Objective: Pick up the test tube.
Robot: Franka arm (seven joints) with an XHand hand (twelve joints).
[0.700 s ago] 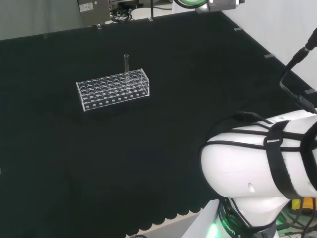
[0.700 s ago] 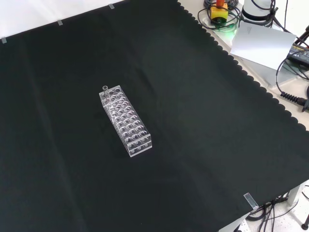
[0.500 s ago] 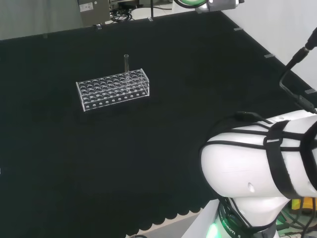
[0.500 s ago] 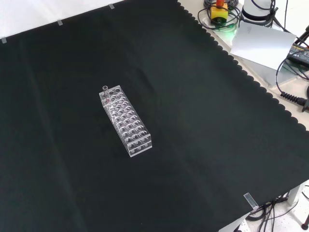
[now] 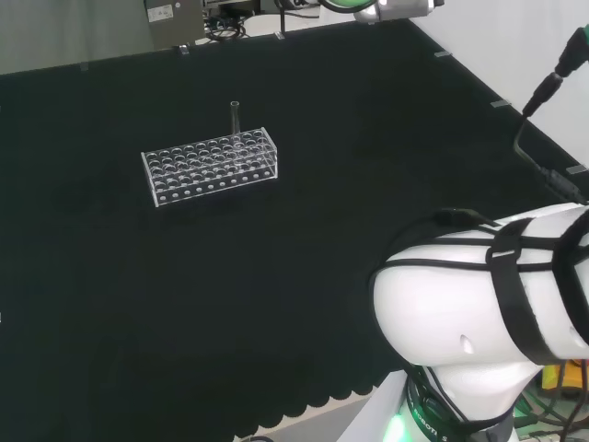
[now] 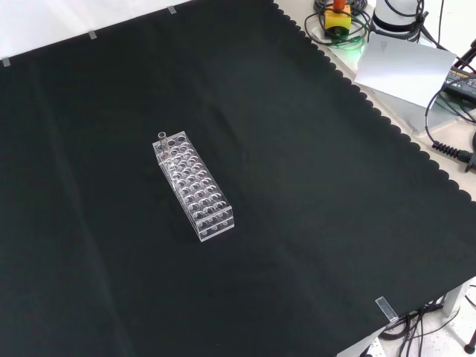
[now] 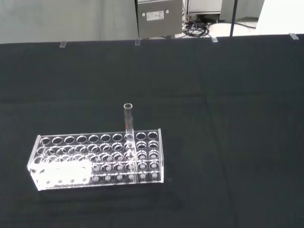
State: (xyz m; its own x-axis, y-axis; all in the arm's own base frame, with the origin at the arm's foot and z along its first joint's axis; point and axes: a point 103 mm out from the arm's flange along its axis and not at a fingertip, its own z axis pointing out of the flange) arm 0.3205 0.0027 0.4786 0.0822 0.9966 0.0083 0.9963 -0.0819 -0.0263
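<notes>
The test tube (image 7: 128, 124) stands upright in a clear rack (image 7: 99, 159), seemingly alone; the hand's state cannot be told.

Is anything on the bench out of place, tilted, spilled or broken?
Nothing stands out. The tube stands upright in the clear rack, in its far row near one end. The rack sits flat on the black cloth; no spill or break shows.

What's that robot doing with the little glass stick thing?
It isn't being held. A single clear test tube stands upright in a clear plastic rack full of empty holes, out on the black cloth. The tube sits near one end of the rack, in its back row as the head view shows it. The robot's white arm is off to the right in the head view, well away from the rack.
</notes>
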